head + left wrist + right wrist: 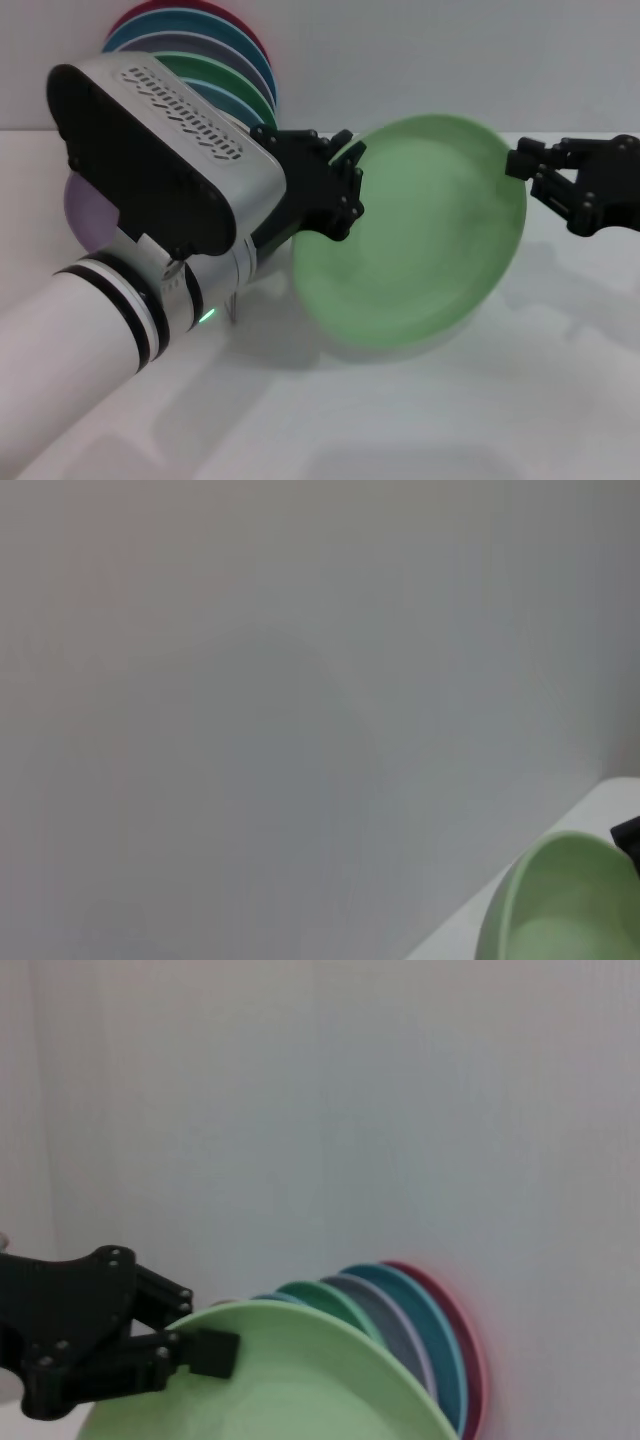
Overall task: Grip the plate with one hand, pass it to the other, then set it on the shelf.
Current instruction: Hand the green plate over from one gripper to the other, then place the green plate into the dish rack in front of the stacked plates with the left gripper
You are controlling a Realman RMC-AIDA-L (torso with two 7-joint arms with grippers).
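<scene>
The pale mint-green plate (415, 235) hangs tilted above the table in the middle of the head view. My left gripper (345, 185), black on a thick white arm with a silver-black housing, is shut on the plate's left rim. It also shows in the right wrist view (195, 1352), clamped on the rim of the plate (300, 1385). My right gripper (535, 175) is shut on the plate's right rim, holding it. The left wrist view shows only part of the plate (560, 910) and the wall. The clear shelf is hidden behind my left arm.
Several coloured plates (235, 75) stand in a row at the back left against the wall; they also show in the right wrist view (420, 1340). A lilac plate (85, 215) peeks out behind my left arm. The white table (400, 420) spreads in front.
</scene>
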